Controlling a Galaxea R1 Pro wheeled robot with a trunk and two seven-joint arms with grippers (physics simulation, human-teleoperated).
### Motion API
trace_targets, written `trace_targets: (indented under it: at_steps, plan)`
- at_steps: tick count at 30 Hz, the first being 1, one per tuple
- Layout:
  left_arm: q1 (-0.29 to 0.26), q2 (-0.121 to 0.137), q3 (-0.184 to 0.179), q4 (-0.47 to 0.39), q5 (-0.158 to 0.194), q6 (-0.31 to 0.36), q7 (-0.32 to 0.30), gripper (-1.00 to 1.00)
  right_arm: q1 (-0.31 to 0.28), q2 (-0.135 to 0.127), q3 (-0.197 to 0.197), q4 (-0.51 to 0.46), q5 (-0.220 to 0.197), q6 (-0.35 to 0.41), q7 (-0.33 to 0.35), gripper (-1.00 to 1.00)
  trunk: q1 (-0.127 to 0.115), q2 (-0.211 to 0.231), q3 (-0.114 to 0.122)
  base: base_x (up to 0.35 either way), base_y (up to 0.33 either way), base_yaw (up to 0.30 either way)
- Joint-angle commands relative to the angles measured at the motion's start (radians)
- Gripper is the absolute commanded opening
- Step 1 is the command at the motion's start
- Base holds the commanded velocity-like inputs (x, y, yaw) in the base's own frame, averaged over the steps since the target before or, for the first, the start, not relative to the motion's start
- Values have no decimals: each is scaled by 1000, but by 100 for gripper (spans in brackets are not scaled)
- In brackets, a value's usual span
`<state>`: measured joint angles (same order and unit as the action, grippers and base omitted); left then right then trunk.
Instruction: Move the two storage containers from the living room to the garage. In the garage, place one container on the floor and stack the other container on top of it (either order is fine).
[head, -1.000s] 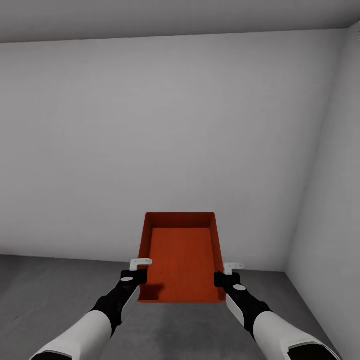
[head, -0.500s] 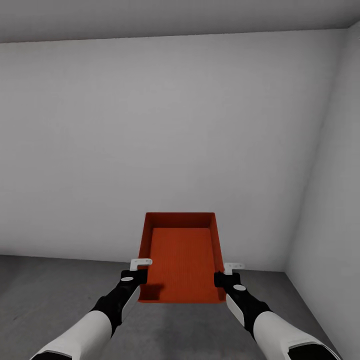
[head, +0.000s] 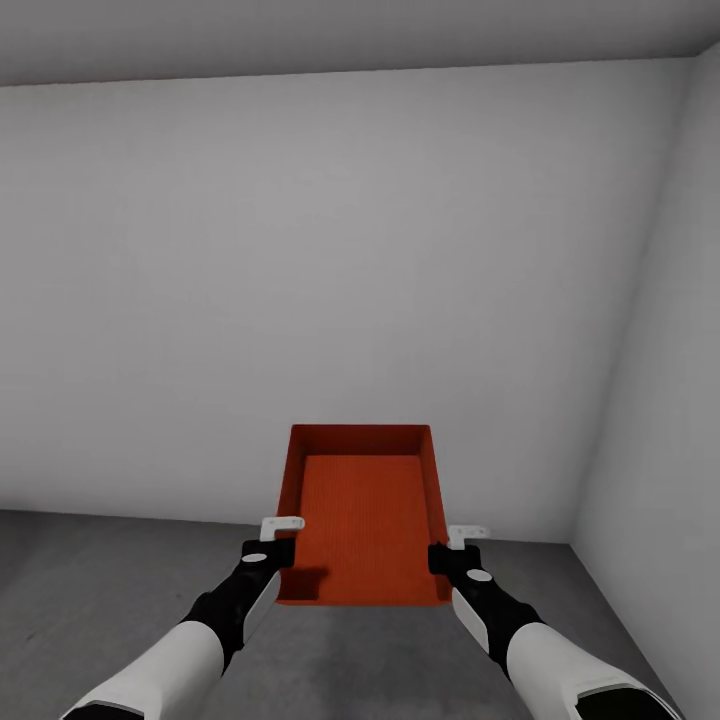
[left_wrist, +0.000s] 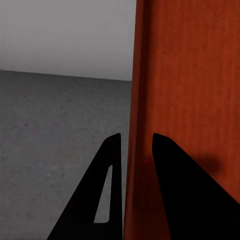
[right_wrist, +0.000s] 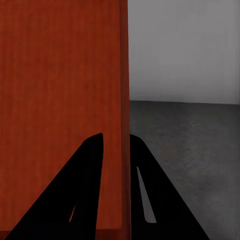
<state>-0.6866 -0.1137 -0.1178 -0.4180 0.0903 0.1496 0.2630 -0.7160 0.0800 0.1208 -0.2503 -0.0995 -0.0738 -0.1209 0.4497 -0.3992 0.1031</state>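
Container held over the garage floor

The red-orange storage container (head: 362, 515) hangs above the grey concrete floor (head: 90, 570) near a white wall (head: 340, 280). The left gripper (left_wrist: 131, 150) and right gripper (right_wrist: 118, 145) each pinch a side wall

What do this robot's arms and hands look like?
Each arm has a smooth white forearm shell that narrows into a black wrist with a small white oval marking. The left hand and right hand are black at the base, with a small white bracket above. Seen close up, their fingers are flat, black tapering blades with a slot.
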Motion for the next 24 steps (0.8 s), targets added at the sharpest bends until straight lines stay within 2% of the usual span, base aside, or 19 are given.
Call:
trace_targets:
  at_steps: [1, 19, 24]
  plan:
    - [-1, 17, 49, -5, -7, 7, 13, -100, 0, -3, -18, 2, -14, -4, -2, -100, 0, -1, 0, 0, 0, 0]
    - [-1, 12, 49, -5, -6, 7, 15, -100, 0, -3, -18, 3, -14, -4, -2, -100, 0, -1, 0, 0, 0, 0]
    - [-1, 12, 49, -6, -6, 7, 15, -100, 0, -3, -18, 3, -14, -4, -2, -100, 20, -36, -16, 0, 0, 0]
